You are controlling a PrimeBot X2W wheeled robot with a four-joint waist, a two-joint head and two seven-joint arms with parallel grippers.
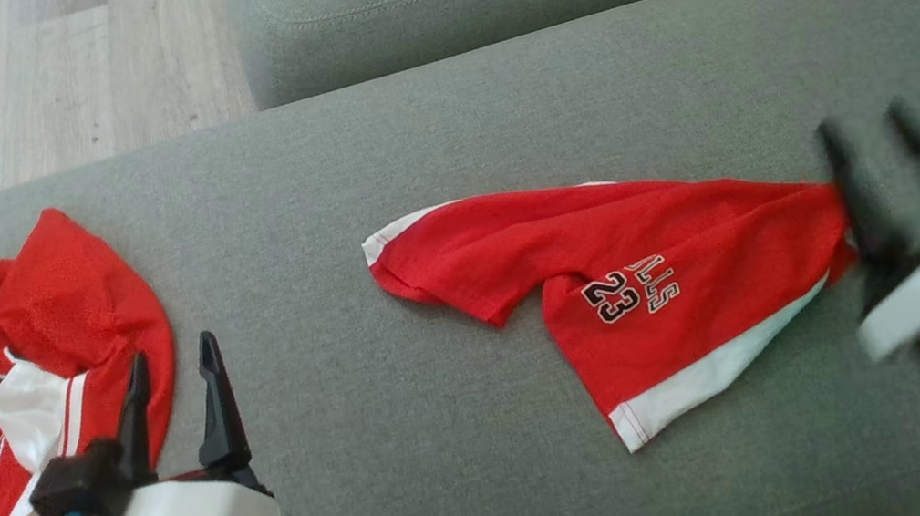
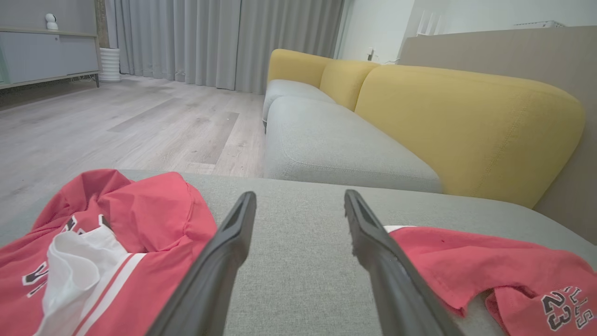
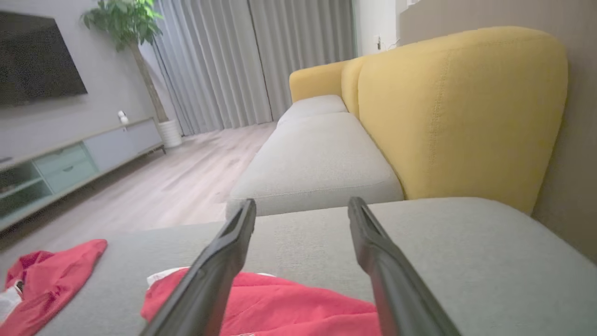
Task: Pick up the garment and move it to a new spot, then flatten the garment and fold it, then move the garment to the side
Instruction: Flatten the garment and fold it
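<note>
Right hand [image 1: 863,120] wide and empty, blurred, at the right tip of the shorts [image 1: 655,264], which lie rumpled mid-cushion [image 1: 491,105]. Left hand [image 1: 171,350] wide beside jersey [image 1: 59,294]. Flattening, I judge: I'd pinch opposite edges and pull low, evenly.

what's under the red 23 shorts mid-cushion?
The red shorts lie on the grey seat cushion, which shows around them. The patch beneath the cloth is covered; the fabric lies fairly flat, no obvious bulge.
</note>
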